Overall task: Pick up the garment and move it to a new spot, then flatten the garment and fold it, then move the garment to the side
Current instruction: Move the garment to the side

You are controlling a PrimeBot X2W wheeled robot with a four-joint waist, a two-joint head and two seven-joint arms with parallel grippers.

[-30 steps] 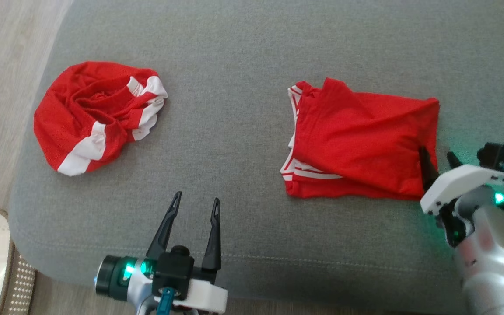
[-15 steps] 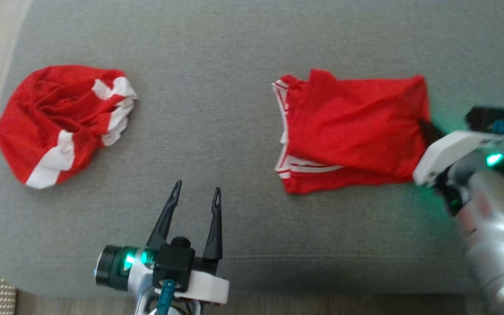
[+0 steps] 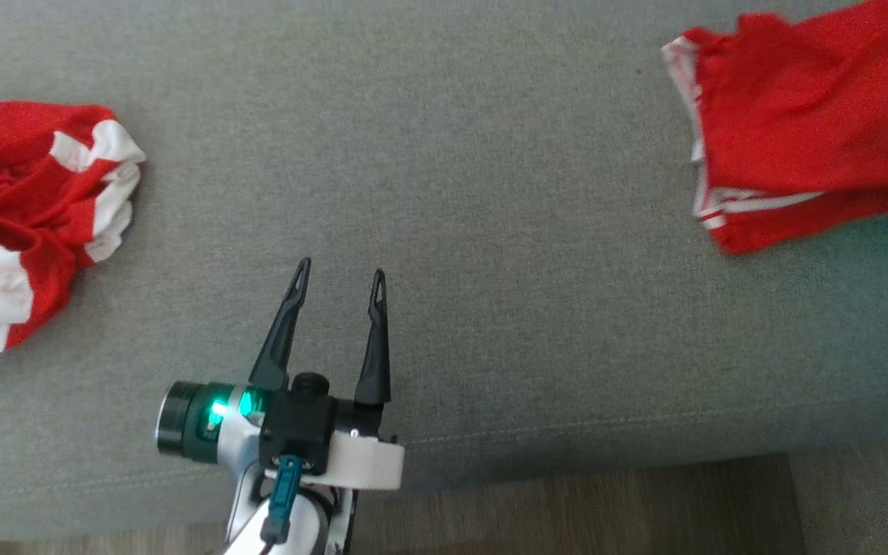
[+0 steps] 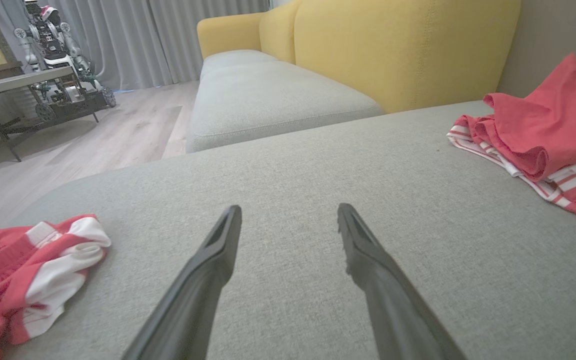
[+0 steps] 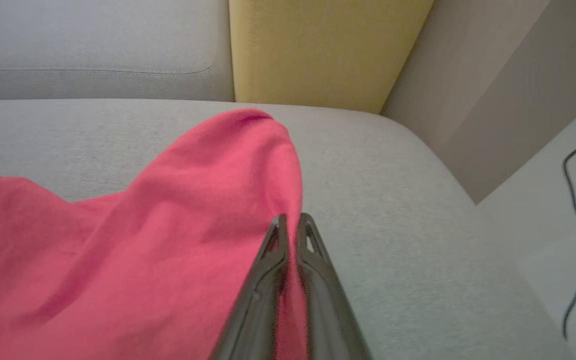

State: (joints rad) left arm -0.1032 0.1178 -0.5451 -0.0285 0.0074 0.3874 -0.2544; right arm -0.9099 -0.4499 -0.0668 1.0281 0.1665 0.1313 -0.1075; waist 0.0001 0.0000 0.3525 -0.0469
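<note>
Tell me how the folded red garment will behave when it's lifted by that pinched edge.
Probably floppy: the folded red garment drapes and creases where the right gripper pinches it. Its layers lie loose, so they may slip apart.

We see a broad grey fabric cushion (image 3: 490, 193) carrying everything here. Its weave is bare across the middle, and a stitched seam runs along its front edge toward 6 o'clock, where the wooden floor (image 3: 644, 509) begins. Two pieces lie on the cushion, well apart. At 9 o'clock we find a crumpled red garment with white bands (image 3: 20, 216), bunched in a heap and cut by the frame edge. At 2 o'clock lies the folded red garment (image 3: 806, 131). Its white-striped hem layers rest flat toward the cushion's centre, and its outer side rises off the fabric.
</note>
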